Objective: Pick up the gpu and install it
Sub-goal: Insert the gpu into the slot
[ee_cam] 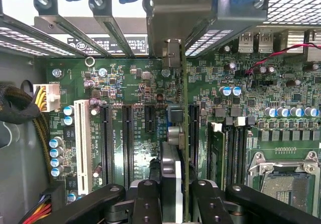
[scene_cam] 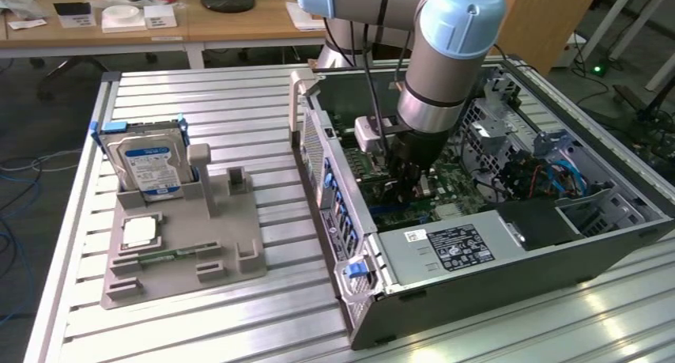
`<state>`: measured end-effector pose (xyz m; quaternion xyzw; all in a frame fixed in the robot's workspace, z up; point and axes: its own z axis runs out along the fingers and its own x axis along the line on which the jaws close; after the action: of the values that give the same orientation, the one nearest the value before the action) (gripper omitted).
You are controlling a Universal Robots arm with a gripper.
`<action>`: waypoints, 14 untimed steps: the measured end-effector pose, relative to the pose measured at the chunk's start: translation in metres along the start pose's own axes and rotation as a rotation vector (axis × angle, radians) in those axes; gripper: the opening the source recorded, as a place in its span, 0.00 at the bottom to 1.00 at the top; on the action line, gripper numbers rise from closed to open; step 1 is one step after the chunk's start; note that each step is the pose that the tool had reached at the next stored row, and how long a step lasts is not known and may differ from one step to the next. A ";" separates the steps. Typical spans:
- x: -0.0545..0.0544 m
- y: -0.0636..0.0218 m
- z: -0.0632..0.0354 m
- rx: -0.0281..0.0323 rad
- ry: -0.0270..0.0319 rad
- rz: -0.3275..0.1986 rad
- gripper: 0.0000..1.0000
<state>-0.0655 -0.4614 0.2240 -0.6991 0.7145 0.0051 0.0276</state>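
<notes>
Gpu (ee_cam: 183,148) stands on edge between the gripper's (ee_cam: 173,194) fingers, pinched there above the motherboard (ee_cam: 135,83) inside the open computer case (scene_cam: 495,260), its metal bracket toward the rear slot openings. Misalignment looks the main risk: if the card edge sits off its black expansion slot (ee_cam: 193,133), pressing could jam it or scrape nearby capacitors (ee_cam: 229,91). A memory stick (ee_cam: 216,151) stands just beside, and neighbouring slots crowd the other side. Outside, a hard drive (scene_cam: 148,161) rests upright in the grey holder (scene_cam: 185,252).
</notes>
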 end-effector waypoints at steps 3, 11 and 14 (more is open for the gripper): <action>0.000 0.0000 0.0000 0.0000 0.0000 0.000 0.28; 0.001 0.0000 -0.0007 0.0001 0.0002 0.002 0.28; 0.000 0.0000 -0.0010 0.0003 0.0000 0.003 0.28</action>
<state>-0.0655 -0.4620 0.2250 -0.6980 0.7155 0.0050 0.0277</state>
